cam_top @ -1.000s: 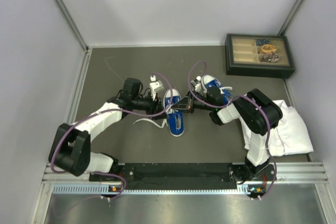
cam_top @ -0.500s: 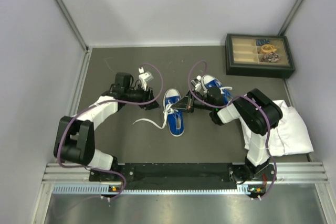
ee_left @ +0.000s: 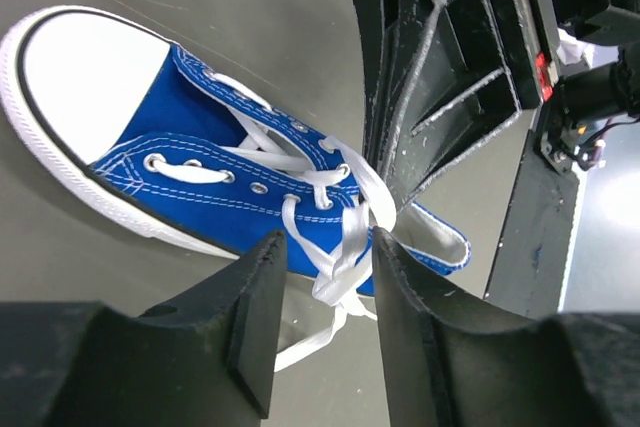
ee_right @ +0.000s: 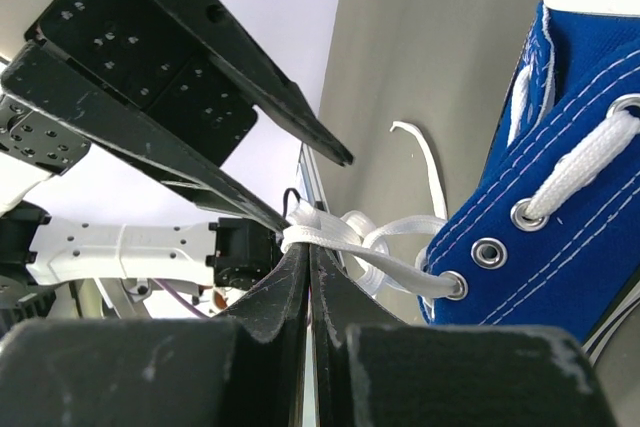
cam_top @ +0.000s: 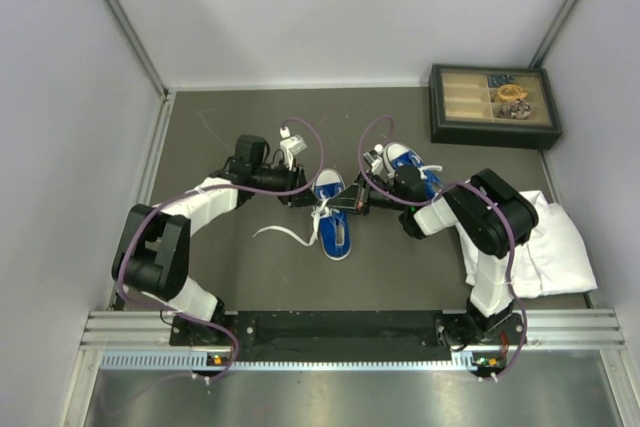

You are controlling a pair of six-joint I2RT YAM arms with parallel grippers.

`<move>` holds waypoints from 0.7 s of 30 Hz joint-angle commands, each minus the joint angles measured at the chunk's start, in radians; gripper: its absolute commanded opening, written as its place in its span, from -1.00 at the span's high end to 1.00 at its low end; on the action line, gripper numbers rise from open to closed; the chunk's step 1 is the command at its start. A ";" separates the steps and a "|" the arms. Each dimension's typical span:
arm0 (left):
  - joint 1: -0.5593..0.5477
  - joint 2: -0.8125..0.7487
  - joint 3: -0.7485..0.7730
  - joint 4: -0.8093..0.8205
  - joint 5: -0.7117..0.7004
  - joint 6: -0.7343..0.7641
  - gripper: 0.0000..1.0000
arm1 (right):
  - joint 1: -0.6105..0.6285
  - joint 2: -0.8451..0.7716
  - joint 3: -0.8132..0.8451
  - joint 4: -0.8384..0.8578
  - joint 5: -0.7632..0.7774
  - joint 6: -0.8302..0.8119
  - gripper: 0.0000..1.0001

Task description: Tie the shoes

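Note:
A blue sneaker (cam_top: 334, 219) with a white toe cap lies mid-table, toe pointing away. Its white laces (ee_left: 345, 239) are crossed into a loose knot over the tongue. My left gripper (cam_top: 301, 195) is open just left of the shoe; in the left wrist view (ee_left: 324, 247) the lace knot sits between the spread fingers (ee_left: 258, 315), untouched. My right gripper (cam_top: 347, 205) is shut on a lace loop (ee_right: 318, 228) and holds it taut from an eyelet of the shoe (ee_right: 560, 197). The second sneaker (cam_top: 402, 158) lies behind, partly under the right arm.
A dark compartment box (cam_top: 493, 105) with small items stands at the back right. A white cloth (cam_top: 548, 245) lies at the right by the arm's base. A loose lace end (cam_top: 280, 235) trails left of the shoe on the grey mat.
My left gripper drew back to the left from the shoe, then came part of the way back toward it. The right gripper and both shoes have not moved.

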 commanded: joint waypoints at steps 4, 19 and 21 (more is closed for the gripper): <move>-0.019 0.038 0.044 0.109 0.037 -0.056 0.31 | -0.011 0.006 0.001 0.057 -0.016 -0.010 1.00; 0.076 0.054 0.001 0.218 -0.046 -0.261 1.00 | -0.051 -0.228 0.202 -0.785 -0.182 -0.557 0.35; 0.076 0.067 0.006 0.231 -0.058 -0.311 1.00 | -0.051 -0.255 0.283 -0.955 -0.183 -0.778 0.28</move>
